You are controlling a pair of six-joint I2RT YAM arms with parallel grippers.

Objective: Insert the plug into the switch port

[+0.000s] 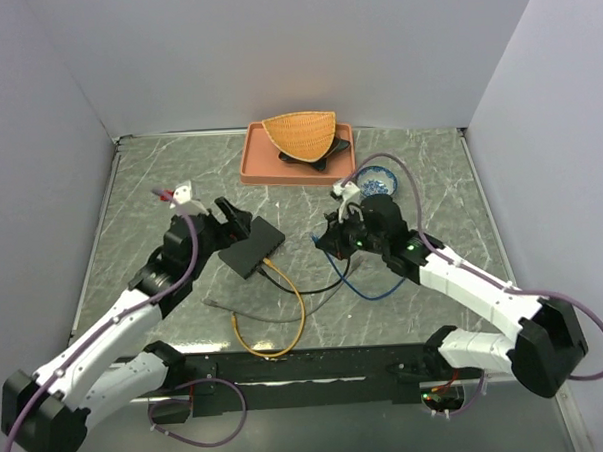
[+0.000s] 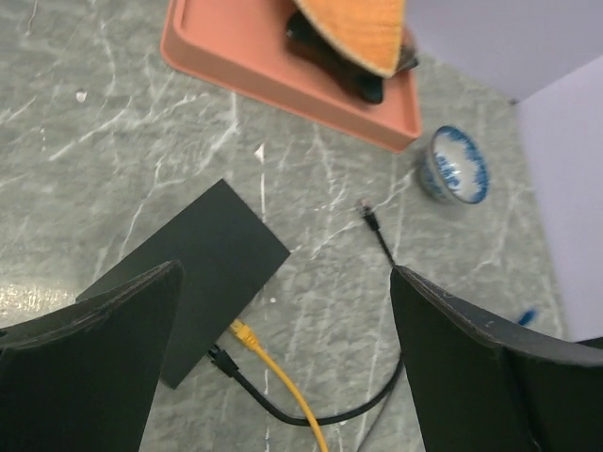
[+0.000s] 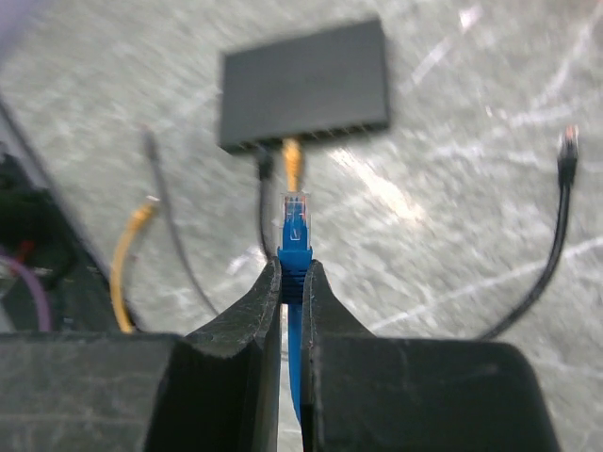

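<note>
Seems to be the approach-and-align step, not yet the insertion. Pinches the blue plug (image 3: 295, 212) by its boot between the pressed-together fingers of the right gripper (image 3: 292, 282), connector tip jutting forward, blue cable (image 3: 294, 377) trailing back down between the fingers. Points at the switch (image 3: 306, 85), flat on the marble table (image 1: 450, 179) between the two arms, well apart from the plug, socket row turned toward the right wrist camera. Shows two ports taken already, by a yellow cable (image 3: 292, 155) and a black cable (image 3: 265, 168) side by side near the left of the row in that view; leaves the ports to their right apparently free, though too blurred to count. Calls next, in all likelihood, for lowering and sliding forward to one of those free sockets, squaring the plug to the opening, matching the clip side, then pushing straight in until seated; probably also for something bracing the light box against sliding. Right arm (image 1: 464, 279): elbow out at the right, forearm slanting in toward the middle of the table, wrist low, fingers aimed leftward at the switch. Left arm (image 1: 116, 324): stretched forward from its base, left gripper (image 1: 233, 219) spread wide and empty, poised at the far-left end of the switch; held well above it, not touching it. Well placed, by the look of it, for steadying the box during the push.
</note>
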